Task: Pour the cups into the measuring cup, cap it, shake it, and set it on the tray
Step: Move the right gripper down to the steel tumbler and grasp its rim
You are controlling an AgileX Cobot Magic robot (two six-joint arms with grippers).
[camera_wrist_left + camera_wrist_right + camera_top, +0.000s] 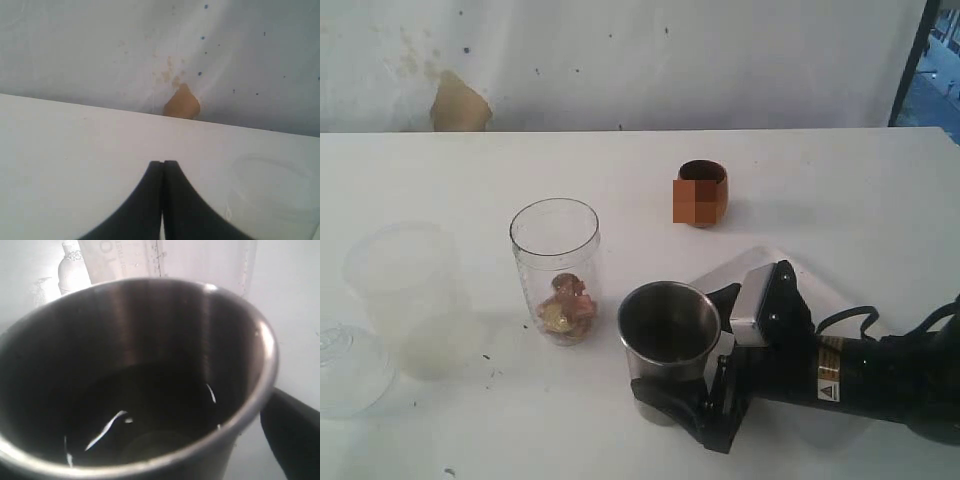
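clear cup (555,255): brown-gold pieces (566,305) inside | steel tumbler (668,335): between wide-apart right jaws | left jaws: closed

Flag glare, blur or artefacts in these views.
Exterior view: the white table washes out, so the frosted cup and cap barely stand out; a blocky orange patch masks part of the wooden cup. Right wrist view: the steel tumbler fills the frame, soft, with blown-out background. Left wrist view: the left gripper is dark and slightly blurred.
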